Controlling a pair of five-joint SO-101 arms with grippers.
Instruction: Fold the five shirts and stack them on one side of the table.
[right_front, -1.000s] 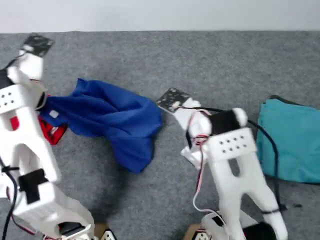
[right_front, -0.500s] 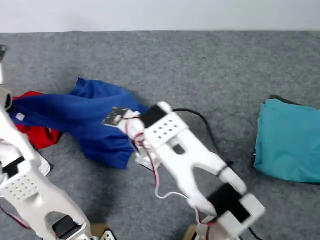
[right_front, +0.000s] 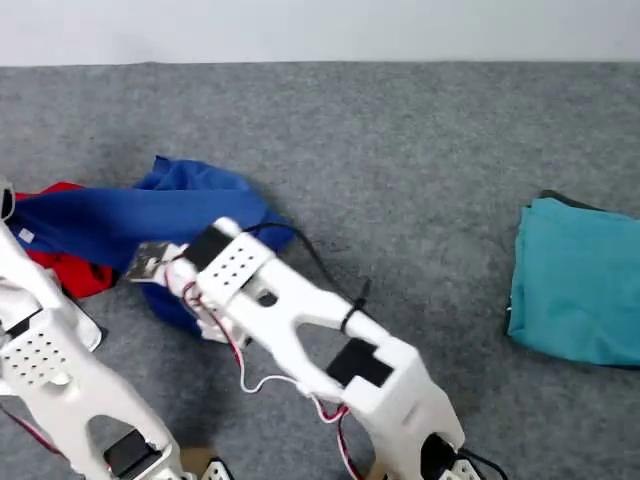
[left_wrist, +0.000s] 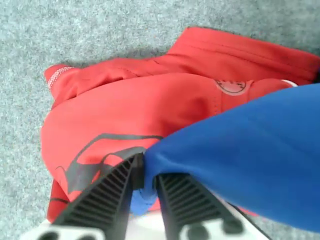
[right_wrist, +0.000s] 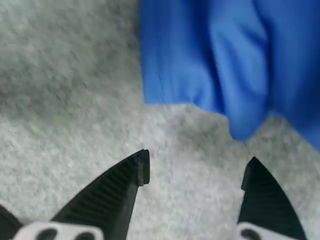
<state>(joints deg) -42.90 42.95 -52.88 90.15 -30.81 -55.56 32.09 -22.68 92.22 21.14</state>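
A blue shirt (right_front: 150, 225) lies crumpled at the table's left, stretched toward the left edge. My left gripper (left_wrist: 145, 187) is shut on a pinch of the blue shirt (left_wrist: 240, 165), held above a red shirt (left_wrist: 125, 110). The red shirt (right_front: 70, 265) peeks out under the blue one in the high view. My right gripper (right_wrist: 195, 172) is open just above the grey table, near the blue shirt's (right_wrist: 225, 65) hem, with nothing between its fingers. The right arm (right_front: 260, 300) reaches across to the shirt's near side. A folded teal shirt (right_front: 580, 285) lies at the right.
A dark garment edge (right_front: 565, 200) shows under the teal shirt. The grey felt table (right_front: 400, 150) stretches between the two piles. The left arm (right_front: 50, 370) stands at the near left corner.
The right arm has swung from the table's middle over to the blue shirt's near edge. The left arm has pulled the blue shirt leftward, stretching it out and uncovering more red.
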